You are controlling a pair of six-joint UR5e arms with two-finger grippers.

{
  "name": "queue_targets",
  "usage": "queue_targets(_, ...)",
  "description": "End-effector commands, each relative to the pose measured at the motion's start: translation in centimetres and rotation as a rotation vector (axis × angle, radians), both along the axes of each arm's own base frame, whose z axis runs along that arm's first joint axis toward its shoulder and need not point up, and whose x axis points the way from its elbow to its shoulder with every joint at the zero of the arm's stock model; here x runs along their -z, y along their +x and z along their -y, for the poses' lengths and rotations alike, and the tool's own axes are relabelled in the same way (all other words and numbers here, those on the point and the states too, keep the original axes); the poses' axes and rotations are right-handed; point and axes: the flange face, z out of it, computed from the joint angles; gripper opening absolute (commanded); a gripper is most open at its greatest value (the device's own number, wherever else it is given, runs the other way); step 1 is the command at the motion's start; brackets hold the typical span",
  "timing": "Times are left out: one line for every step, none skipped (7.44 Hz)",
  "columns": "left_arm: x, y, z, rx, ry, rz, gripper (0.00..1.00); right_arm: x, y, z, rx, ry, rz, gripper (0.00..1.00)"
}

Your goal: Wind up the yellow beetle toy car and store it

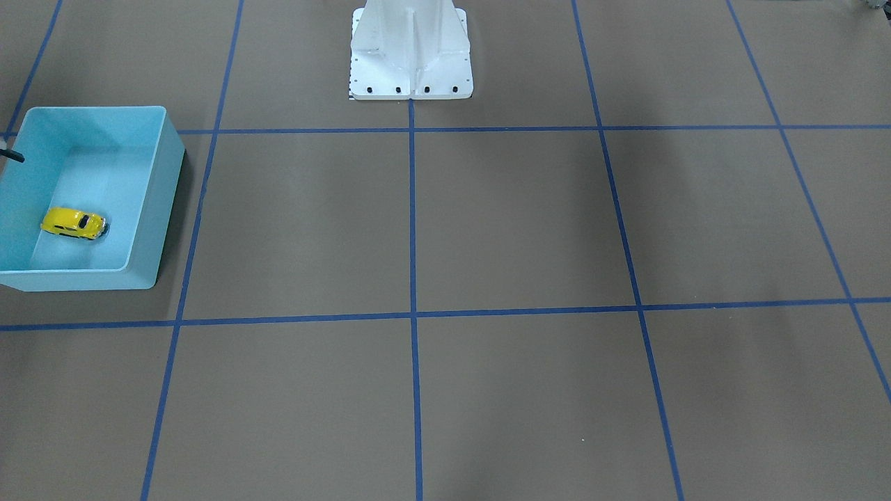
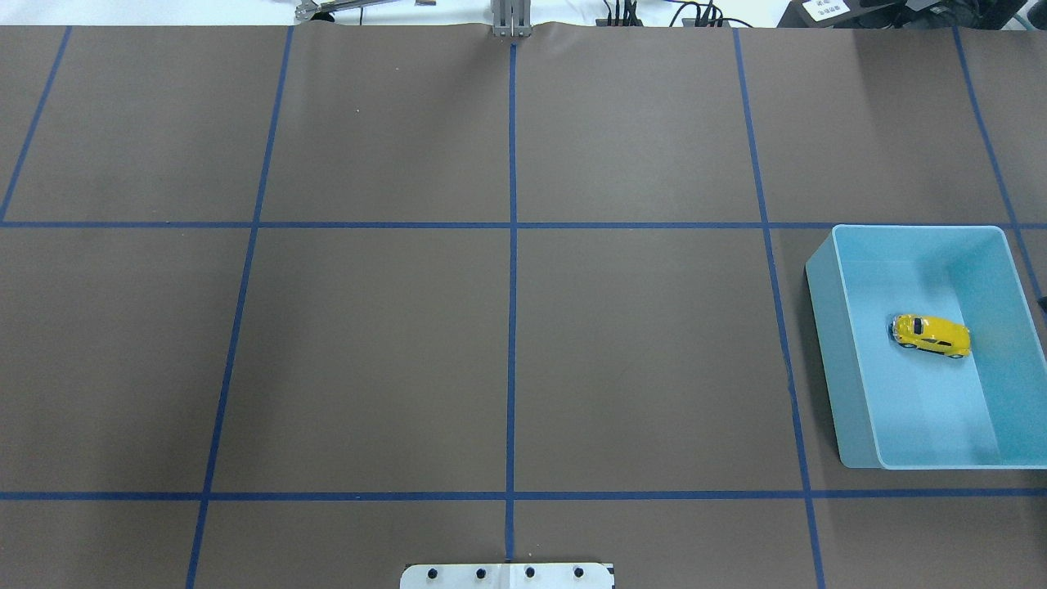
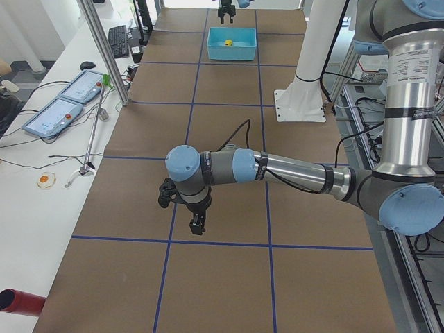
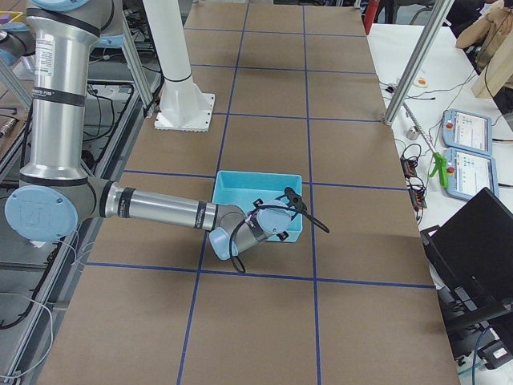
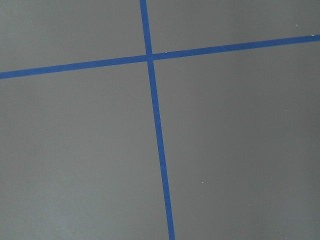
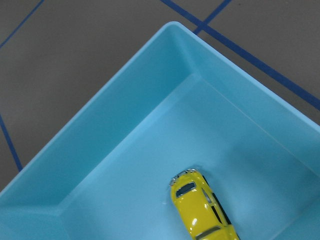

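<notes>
The yellow beetle toy car [image 2: 931, 335] rests on its wheels on the floor of the light blue bin [image 2: 826, 327], free of any gripper. It also shows in the front view [image 1: 73, 223] and in the right wrist view [image 6: 202, 210]. My right gripper [image 4: 300, 204] hovers over the bin's outer side, above the car; only a dark tip of it [image 1: 10, 154] reaches the front view, but it is open. My left gripper [image 3: 198, 222] hangs above bare table far from the bin; I cannot tell its state.
The bin [image 1: 160, 181] stands well in from the table's edge, on the robot's right. The white robot base [image 1: 411, 56] stands at the middle near edge. Blue tape lines [image 5: 157, 125] grid the brown table. Control pendants [image 4: 465, 152] lie off the table on the operators' side.
</notes>
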Motion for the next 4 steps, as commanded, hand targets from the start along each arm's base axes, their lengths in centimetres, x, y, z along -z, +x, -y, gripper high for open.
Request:
queue_targets(0.1,0.1,0.0,0.001,0.001,-0.007,1.00,-2.1,4.1,0.9,-0.114,-0.087,-0.060,1.00)
queue_targets(0.2,0.1,0.0,0.001,0.003,-0.010,1.00,-2.9,6.2,1.4,-0.167,-0.176,-0.095,1.00)
queue_targets(0.5,0.1,0.0,0.002,0.009,-0.013,1.00,-4.2,7.8,1.2,-0.224,-0.196,-0.186,1.00)
queue_targets(0.6,0.1,0.1,0.002,0.011,-0.015,1.00,-6.3,10.3,0.8,-0.284,-0.334,-0.302,1.00)
